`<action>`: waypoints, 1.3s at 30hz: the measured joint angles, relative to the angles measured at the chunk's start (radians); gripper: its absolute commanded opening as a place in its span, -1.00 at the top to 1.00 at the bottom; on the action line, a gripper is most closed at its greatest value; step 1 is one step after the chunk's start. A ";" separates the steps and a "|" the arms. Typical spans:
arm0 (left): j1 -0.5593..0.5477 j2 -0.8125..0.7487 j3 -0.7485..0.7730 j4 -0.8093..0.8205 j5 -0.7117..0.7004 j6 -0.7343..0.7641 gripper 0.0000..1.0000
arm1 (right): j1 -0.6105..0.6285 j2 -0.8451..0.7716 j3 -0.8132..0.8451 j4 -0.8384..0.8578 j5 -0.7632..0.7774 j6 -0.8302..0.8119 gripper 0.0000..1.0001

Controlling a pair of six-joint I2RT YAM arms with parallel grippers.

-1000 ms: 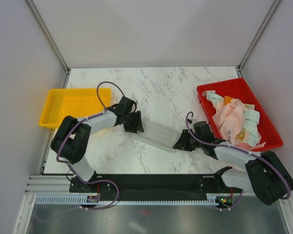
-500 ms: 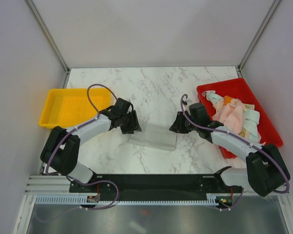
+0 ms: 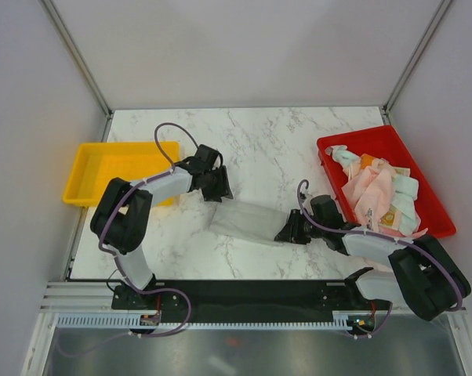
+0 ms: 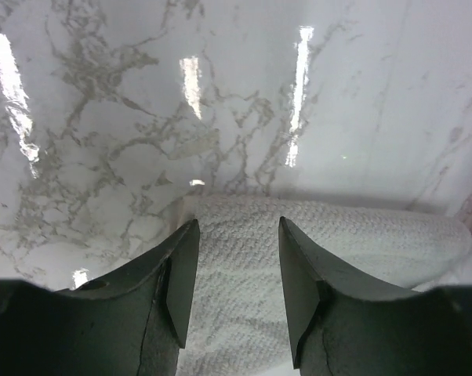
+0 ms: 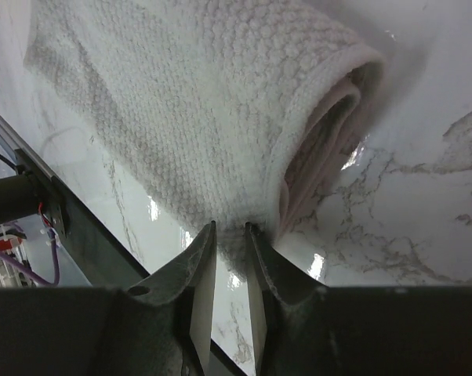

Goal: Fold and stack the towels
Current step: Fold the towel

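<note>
The grey-white towel (image 3: 248, 221) lay mid-way across the table (image 3: 299, 141), long axis ten to four o'clock, the right gripper (image 3: 287, 233) pinched nearly shut on its four o'clock edge, the left gripper (image 3: 218, 190) half-open astride its ten o'clock end, apparently holding nothing.

Both arms reach out and bend inward toward the middle. The left gripper (image 3: 218, 188) is farther back, its fingers standing apart. The right gripper (image 3: 289, 231), nearer, pinches the edge of the grey-white towel (image 3: 248, 221).

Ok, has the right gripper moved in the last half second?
Yes. The right gripper, pinching the grey-white towel, has pulled back toward the arm bases and is farther from the red tray and its far rim.
</note>
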 measured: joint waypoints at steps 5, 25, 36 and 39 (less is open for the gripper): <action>0.040 0.051 0.000 0.007 0.019 0.003 -0.04 | 0.002 -0.021 -0.037 0.058 0.023 0.008 0.35; 0.033 -0.263 -0.025 -0.085 -0.044 0.006 0.03 | 0.002 0.065 0.338 -0.252 0.174 -0.222 0.29; 0.005 -0.340 -0.314 0.024 0.199 0.010 0.17 | 0.003 -0.040 0.064 -0.100 0.012 -0.062 0.31; 0.006 -0.290 -0.330 0.031 0.183 0.010 0.17 | 0.003 -0.034 0.006 -0.064 0.011 -0.049 0.32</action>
